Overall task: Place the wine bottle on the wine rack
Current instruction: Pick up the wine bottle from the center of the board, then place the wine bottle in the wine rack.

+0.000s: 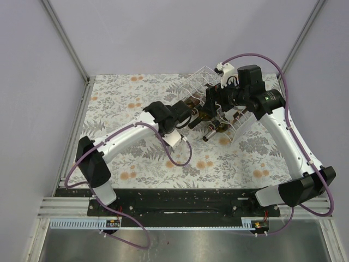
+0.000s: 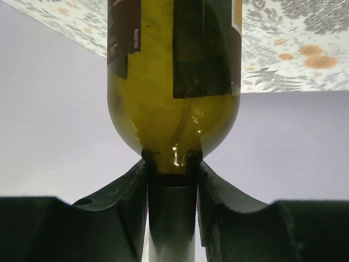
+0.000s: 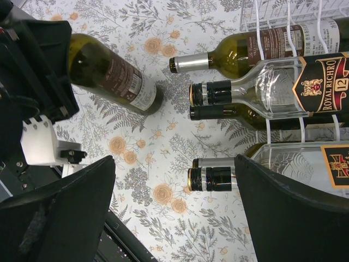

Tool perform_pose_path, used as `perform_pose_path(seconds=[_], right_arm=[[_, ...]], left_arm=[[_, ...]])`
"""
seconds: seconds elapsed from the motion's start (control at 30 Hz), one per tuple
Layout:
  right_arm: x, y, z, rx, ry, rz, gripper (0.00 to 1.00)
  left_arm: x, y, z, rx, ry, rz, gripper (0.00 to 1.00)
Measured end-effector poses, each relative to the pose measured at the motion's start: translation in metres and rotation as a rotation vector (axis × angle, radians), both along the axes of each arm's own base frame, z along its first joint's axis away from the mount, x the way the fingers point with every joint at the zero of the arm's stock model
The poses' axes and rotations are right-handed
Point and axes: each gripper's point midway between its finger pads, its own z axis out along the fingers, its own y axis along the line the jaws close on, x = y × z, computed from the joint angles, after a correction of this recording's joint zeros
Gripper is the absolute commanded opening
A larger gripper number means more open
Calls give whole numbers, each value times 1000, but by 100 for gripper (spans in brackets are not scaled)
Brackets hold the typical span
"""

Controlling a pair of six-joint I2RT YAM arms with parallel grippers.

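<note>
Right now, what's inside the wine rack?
Several bottles, necks poking out: a green one, a clear Royal Richro bottle, another clear bottle below. The right arm hides part of the rack.

The left arm (image 1: 124, 136) reaches from its base forward and to the right, with its wrist turned inward. Its hand (image 2: 172, 172) is clamped on the neck of a wine bottle (image 2: 163, 93), both fingers (image 2: 128, 199) pressed against the glass. The right arm (image 1: 292, 144) rises from its base, bends at the elbow and points leftward. Its hand (image 3: 174, 164) has its fingers (image 3: 71, 210) spread wide apart.
</note>
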Motion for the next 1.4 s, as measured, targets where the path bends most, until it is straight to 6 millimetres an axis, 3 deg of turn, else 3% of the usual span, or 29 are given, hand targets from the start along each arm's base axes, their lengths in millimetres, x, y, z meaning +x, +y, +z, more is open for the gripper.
perform_pose_path(seconds=[0.27, 0.6, 0.8, 1.03, 1.23, 1.4], right_arm=[[2, 3, 6, 14, -6, 14, 98], [11, 7, 11, 21, -13, 18, 97], [12, 8, 14, 25, -18, 16, 97], [15, 5, 25, 32, -39, -4, 97], [26, -13, 28, 39, -40, -75, 97], [41, -41, 30, 59, -31, -173, 97]], left_arm=[[-12, 45, 11, -190, 38, 203, 0], [-21, 84, 75, -653, -13, 432, 0], [-28, 97, 95, -818, -14, 529, 0], [-5, 76, 102, -1024, -41, 642, 0], [40, 43, 104, -1244, -97, 731, 0], [80, 14, 90, -1387, -86, 831, 0]])
